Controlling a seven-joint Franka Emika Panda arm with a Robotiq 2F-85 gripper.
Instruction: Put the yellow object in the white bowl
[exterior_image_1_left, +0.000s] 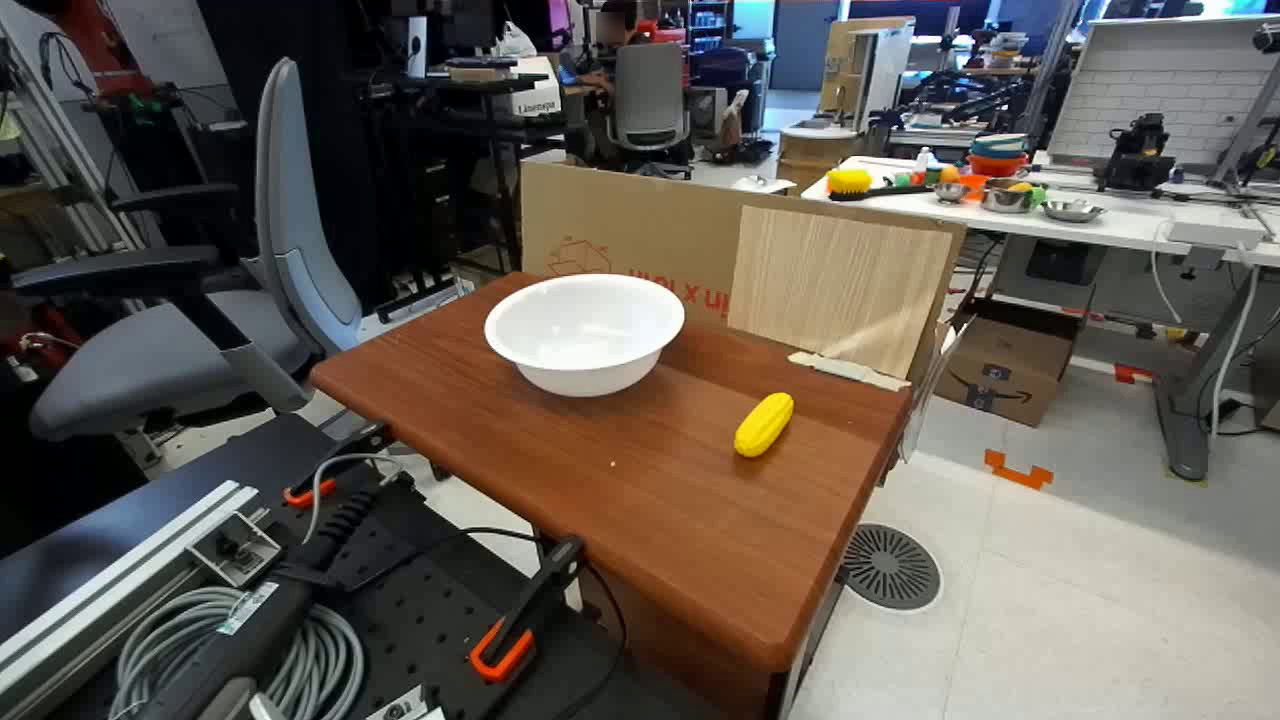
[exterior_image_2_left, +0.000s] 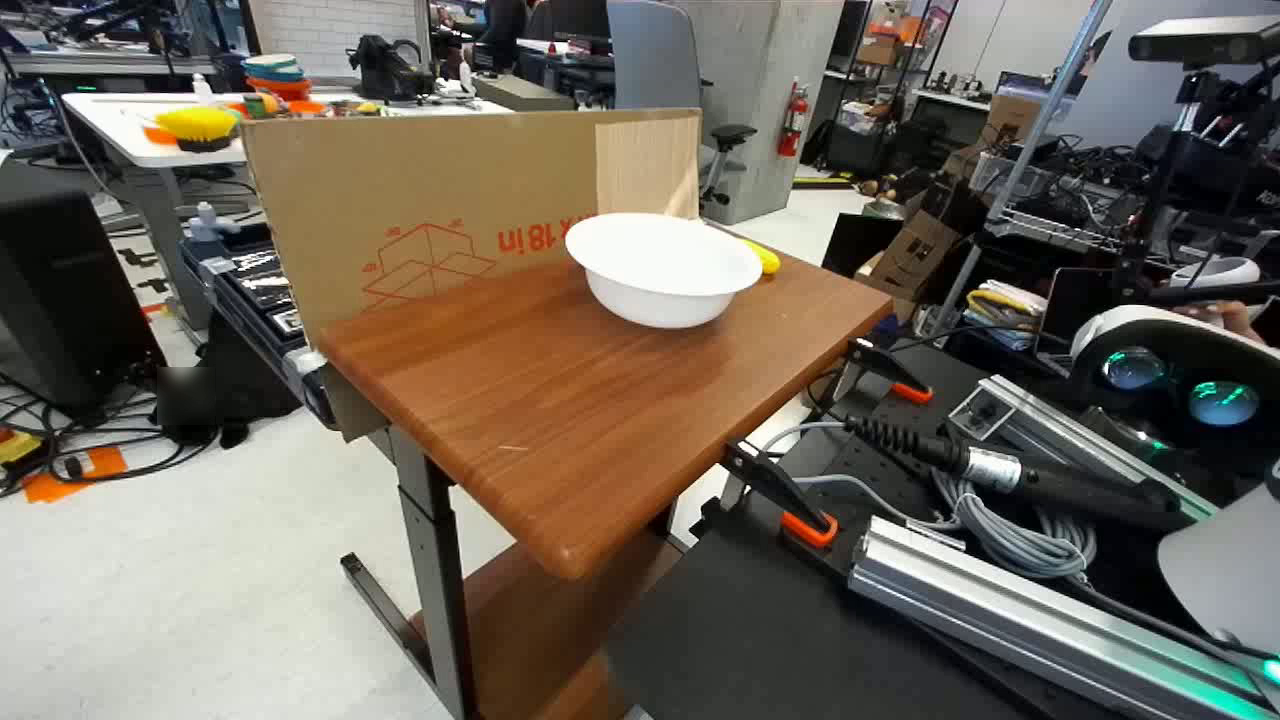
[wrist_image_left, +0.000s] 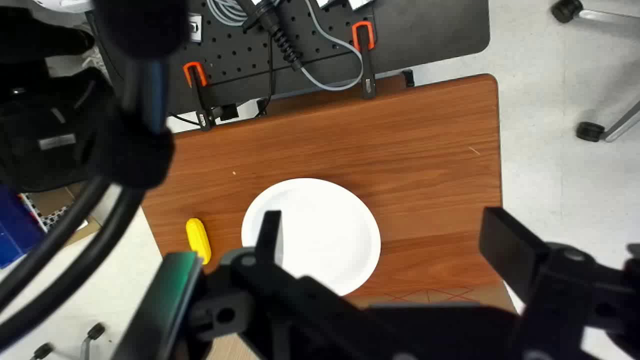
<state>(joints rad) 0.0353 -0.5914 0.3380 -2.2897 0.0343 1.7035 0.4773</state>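
Note:
The yellow object (exterior_image_1_left: 764, 425) is a smooth, ridged oblong lying on the brown table (exterior_image_1_left: 640, 510). In an exterior view most of it is hidden behind the bowl, and its end (exterior_image_2_left: 768, 261) shows at the bowl's right. In the wrist view it (wrist_image_left: 198, 240) lies left of the bowl. The white bowl (exterior_image_1_left: 585, 340) stands upright on the table, apart from the yellow object, and also shows from the side (exterior_image_2_left: 665, 285) and from above (wrist_image_left: 327, 225). My gripper (wrist_image_left: 382, 215) is open and empty, high above the table, and is out of view in both exterior views.
A cardboard panel (exterior_image_1_left: 620, 225) with a wood-grain board (exterior_image_1_left: 840, 290) stands along the table's edge. Orange-tipped clamps (exterior_image_1_left: 505, 650) grip the opposite edge, beside a black perforated bench with coiled cable (exterior_image_1_left: 330, 650). Dark cables (wrist_image_left: 75, 250) hang at the left of the wrist view.

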